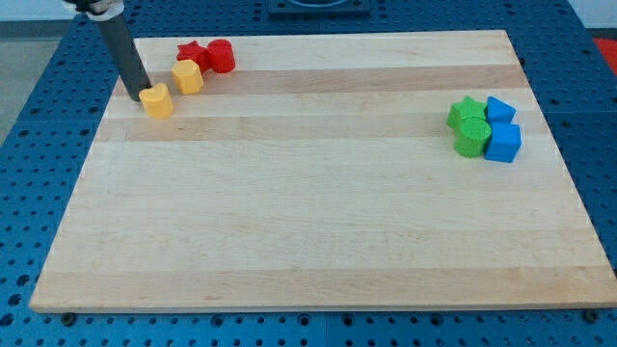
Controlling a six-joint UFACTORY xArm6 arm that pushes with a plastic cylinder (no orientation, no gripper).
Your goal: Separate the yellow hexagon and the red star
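Note:
My tip (pixel 138 97) rests on the board at the view's top left, touching the left side of the yellow heart. A second yellow block (pixel 188 76), which looks like the hexagon, lies just up and to the right of it. The red star (pixel 192 51) sits right above that block, close to it or touching it. A red rounded block (pixel 222 55) touches the star's right side.
A wooden board (pixel 308 222) lies on a blue perforated table. At the view's right is a tight cluster: a green star (pixel 467 111), a green rounded block (pixel 471 139), and two blue blocks (pixel 499 109) (pixel 503 143).

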